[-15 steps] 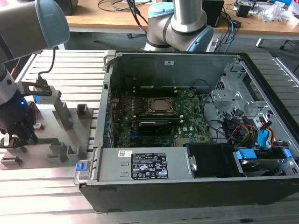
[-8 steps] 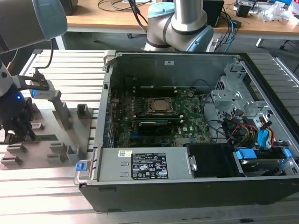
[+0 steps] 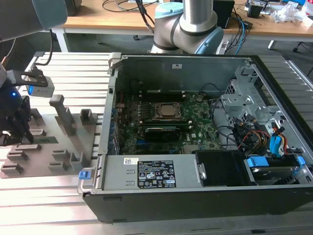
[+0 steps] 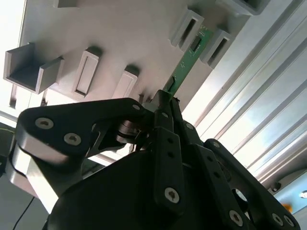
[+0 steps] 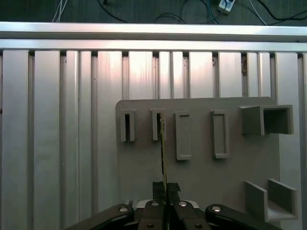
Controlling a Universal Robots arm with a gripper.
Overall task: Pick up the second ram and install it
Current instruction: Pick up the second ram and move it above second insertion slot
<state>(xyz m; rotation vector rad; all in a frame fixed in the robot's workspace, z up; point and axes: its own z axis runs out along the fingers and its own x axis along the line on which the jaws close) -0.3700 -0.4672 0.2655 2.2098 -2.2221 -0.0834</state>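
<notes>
Where the grey fixture plate [image 3: 49, 149] lies at the exterior view's left, we see the gripper [image 4: 165, 98] clamped on the second ram [image 4: 184, 64], whose far end sits between two fixture blocks [image 4: 178, 29]; an open computer case [image 3: 195, 205] stands rightward.

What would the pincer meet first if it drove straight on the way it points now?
The pincer is shut on the second ram, so that is in its line. Straight on lies the grey fixture plate, likely the first hard stop, though depth is unclear.
</notes>
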